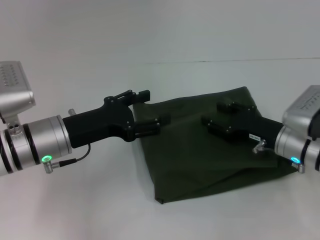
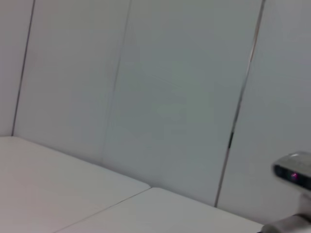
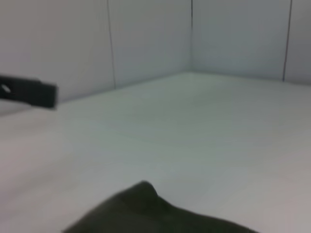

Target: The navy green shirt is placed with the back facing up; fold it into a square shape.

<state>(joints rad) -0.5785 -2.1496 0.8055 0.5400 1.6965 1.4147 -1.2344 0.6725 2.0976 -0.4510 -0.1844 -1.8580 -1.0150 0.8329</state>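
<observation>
The navy green shirt [image 1: 200, 160] lies folded into a rough rectangle on the white table, right of centre in the head view. A raised hump of its cloth [image 3: 146, 208] shows in the right wrist view. My left gripper [image 1: 152, 110] hovers at the shirt's left edge, open, its lower finger [image 1: 150, 127] over the cloth border and nothing between the fingers. My right gripper [image 1: 219, 116] reaches in above the shirt's right half, open as well. The left wrist view shows none of the shirt.
White table [image 1: 75, 200] all around the shirt, with white wall panels [image 2: 170, 97] behind. A black finger of the left gripper [image 3: 29, 92] shows far off in the right wrist view. Part of the silver right arm [image 2: 294, 174] appears in the left wrist view.
</observation>
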